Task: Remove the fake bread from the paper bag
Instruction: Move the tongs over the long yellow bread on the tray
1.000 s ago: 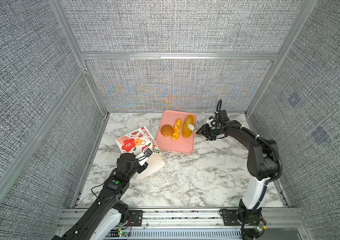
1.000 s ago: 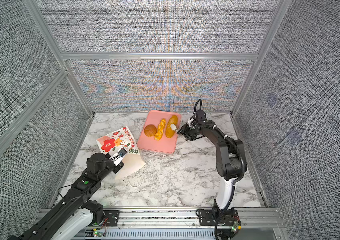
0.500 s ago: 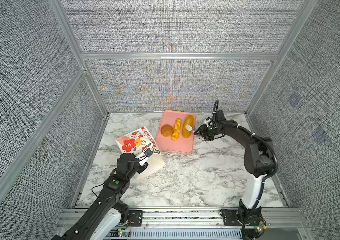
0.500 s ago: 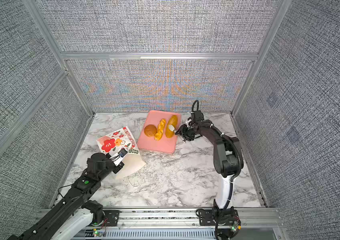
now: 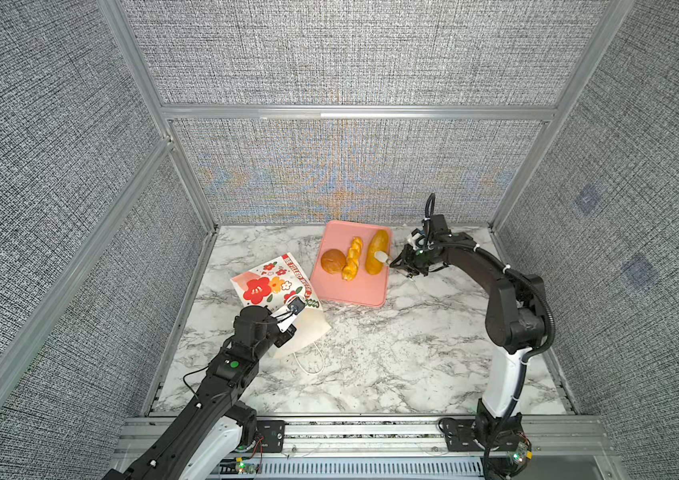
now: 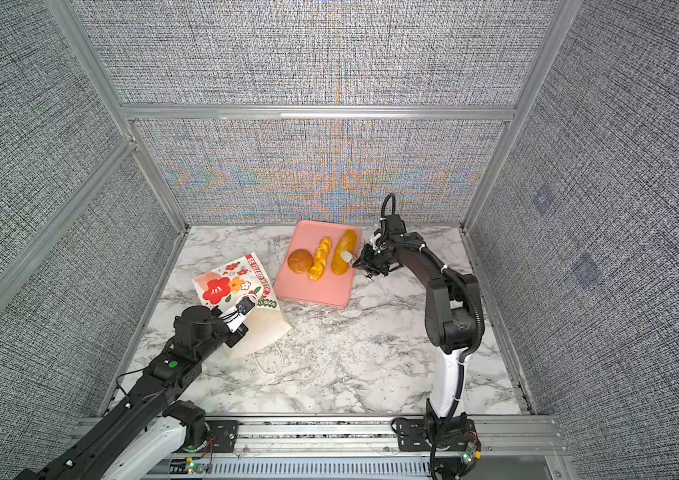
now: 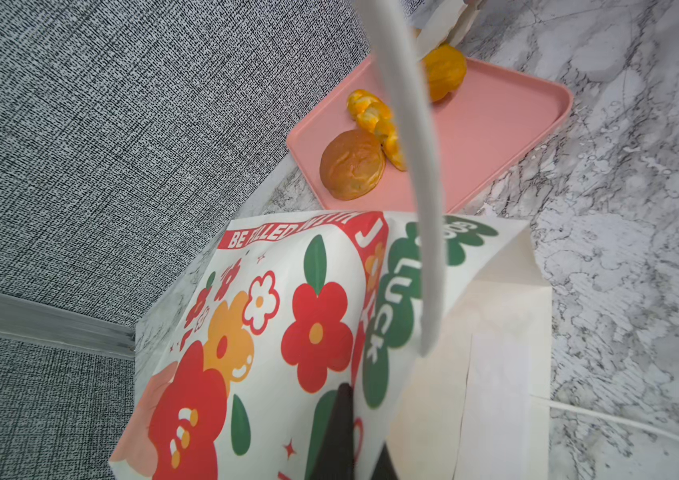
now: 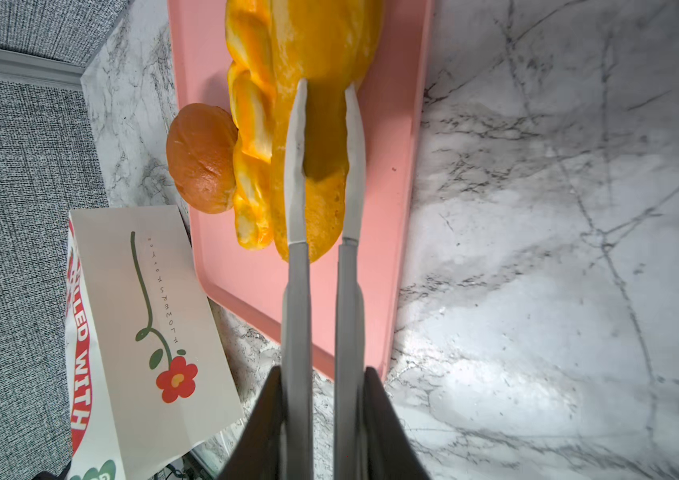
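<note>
In a top view, we see the paper bag [image 5: 265, 286] lying left, our left gripper [image 5: 300, 316] clenched on it; fake bread [image 5: 352, 259] rests on the pink tray [image 5: 354, 293] farther right. Left wrist: the bag's handle [image 7: 412, 166] hides part of the tray. Right wrist: our right gripper [image 8: 326, 89], partly open and closing, astride the long loaf [image 8: 329, 41].

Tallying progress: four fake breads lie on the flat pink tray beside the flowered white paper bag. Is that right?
No, three: a round brown bun, a twisted yellow stick and a long golden loaf lie on the flat pink tray beside the flowered white paper bag, as both top views show.
</note>
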Tool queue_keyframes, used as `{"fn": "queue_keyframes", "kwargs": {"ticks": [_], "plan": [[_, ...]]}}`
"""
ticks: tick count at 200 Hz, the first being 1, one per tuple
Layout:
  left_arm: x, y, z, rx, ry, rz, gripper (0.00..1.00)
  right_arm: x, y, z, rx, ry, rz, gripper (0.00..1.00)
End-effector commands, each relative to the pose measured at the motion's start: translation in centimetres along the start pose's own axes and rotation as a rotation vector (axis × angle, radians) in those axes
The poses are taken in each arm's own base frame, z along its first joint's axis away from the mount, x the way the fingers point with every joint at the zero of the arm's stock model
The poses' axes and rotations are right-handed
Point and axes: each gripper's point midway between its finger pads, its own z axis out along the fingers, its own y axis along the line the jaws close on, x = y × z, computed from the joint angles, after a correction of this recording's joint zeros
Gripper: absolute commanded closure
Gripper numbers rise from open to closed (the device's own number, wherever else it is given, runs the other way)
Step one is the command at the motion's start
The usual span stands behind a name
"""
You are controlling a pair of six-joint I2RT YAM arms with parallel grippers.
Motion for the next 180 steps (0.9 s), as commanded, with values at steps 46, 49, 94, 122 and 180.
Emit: {"fn": "queue_keyframes", "kwargs": {"ticks": [46,49,94,122,180], "plan": [[-0.6,0.0,-0.1,0.006,-0.029,-0.003,1.00,0.9,-1.6,-1.3,0.283,-0.012,-0.086,1.00],[-0.6,0.0,-0.1,0.007,-0.029,-0.003,1.00,0.9,-1.7,-1.4,0.305,-0.016,-0.089,1.00],[-1.0,0.0,-0.3,0.007,-0.042,-0.004,1.00,1.2,-0.9,-1.6,0.587,-0.039,-0.193,1.00],[-1.2,0.0,-0.4,0.006,-0.053,-0.005,1.00,1.2,-0.1,-1.0,0.740,-0.030,-0.251,1.00],[-1.5,-0.2,-0.6,0.018,-0.073,-0.009,1.00,1.6,0.6,-1.4,0.964,-0.039,-0.330,1.00]]}}
